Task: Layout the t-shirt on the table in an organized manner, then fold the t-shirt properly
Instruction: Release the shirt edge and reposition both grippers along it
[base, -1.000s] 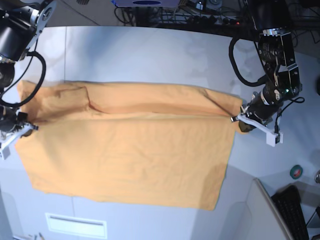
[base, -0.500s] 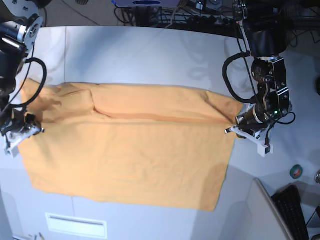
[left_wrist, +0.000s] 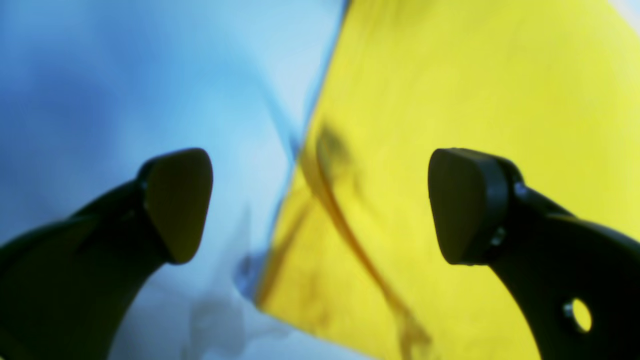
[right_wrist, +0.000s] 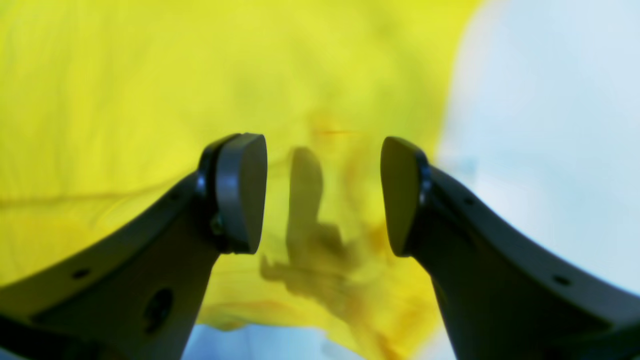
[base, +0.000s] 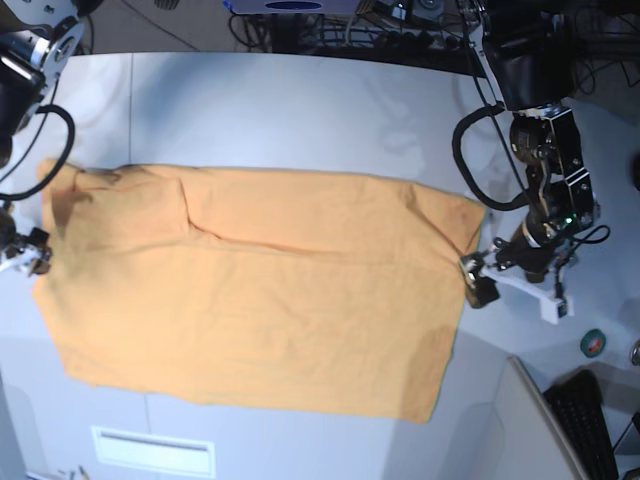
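T-shirt (base: 260, 290) lies flat on the worktop (base: 300, 110), its side edges below both released end effectors, left (left_wrist: 320, 205) and right (right_wrist: 322, 192).

White table (base: 300, 110), matte, thin dark seam along its near part. Light-orange t-shirt (base: 260, 300) lies spread flat on it, folded over along its far edge (fold ridge visible), bare tabletop beyond the shirt.
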